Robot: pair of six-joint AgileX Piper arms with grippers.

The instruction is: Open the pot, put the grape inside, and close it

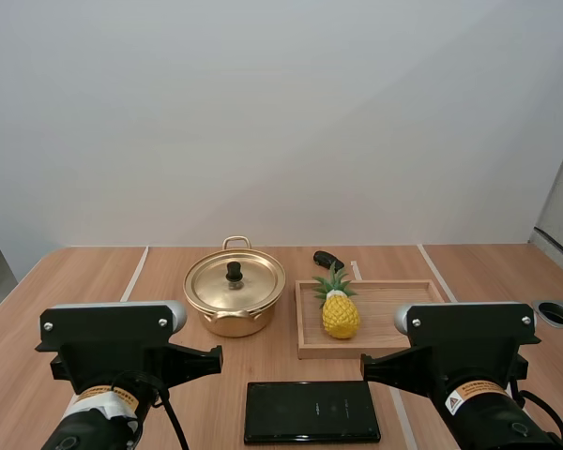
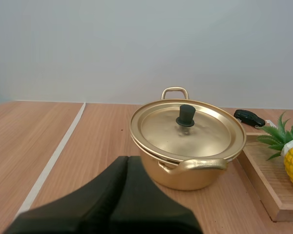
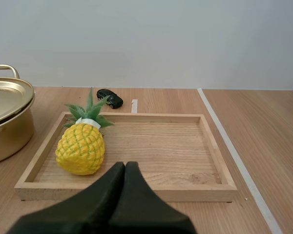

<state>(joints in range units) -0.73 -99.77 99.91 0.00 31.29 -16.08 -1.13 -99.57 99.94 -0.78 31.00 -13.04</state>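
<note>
Meanwhile: Lid On, Both Hands Idle

Clearly the gold pot [image 1: 235,298] sits on the desk [image 1: 84,281] with its lid [image 2: 187,127] seated. No grape is out; a toy pineapple [image 3: 81,147] lies in the wooden tray [image 3: 212,146] beside it instead. The left hand [image 2: 127,161] and right hand [image 3: 125,166] are pressed closed, holding nothing. Either fruit waits to go in, or something already rests under that lid.
</note>
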